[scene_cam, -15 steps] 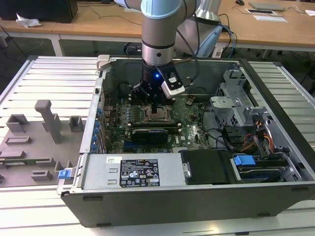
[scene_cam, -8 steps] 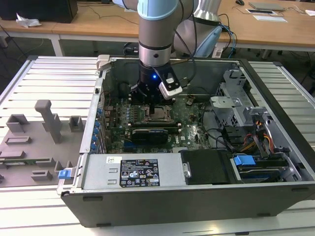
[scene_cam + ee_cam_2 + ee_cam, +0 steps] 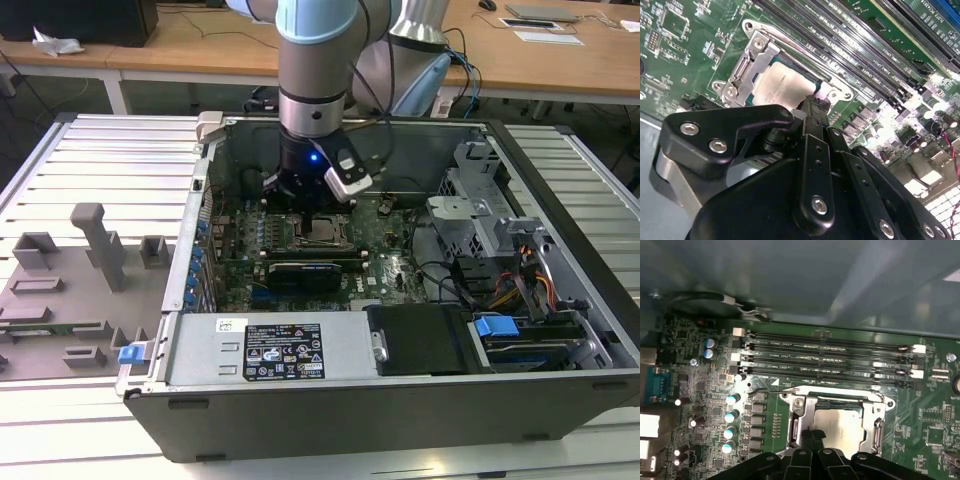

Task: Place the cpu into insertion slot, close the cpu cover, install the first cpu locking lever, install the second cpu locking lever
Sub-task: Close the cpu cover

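One gripper (image 3: 305,200) on this rig, and it's hanging straight down into the open computer case (image 3: 300,400), right over the socket area. In both wrist views the fingers (image 3: 812,125) look pinched together, narrow, with nothing between them that I can make out.

The tips sit at the edge of the cpu (image 3: 782,87), near one corner on the side away from the memory slots (image 3: 825,357). They look like they're touching or just about touching. I can't tell for sure whether they're on the chip's metal top or on the frame next to it.

So from the tips, most of the chip lies sideways, along the line of the memory slots, not dead centre under the tool. It's square, so there's no real long axis. Its edges run parallel to those slots.

The chip is already down in the insertion slot (image 3: 837,401), flat and squared up as far as I can see. The cpu cover (image 3: 807,412) looks to be lying flat around it, with the silvery-tan top showing through the window.

There's a thin wire lever (image 3: 767,389) beside the socket's slot-side corner. Whether it's latched I can't say.

Beyond that it's just green motherboard (image 3: 940,410). In the exterior view the socket sits mid-board, directly below the wrist.
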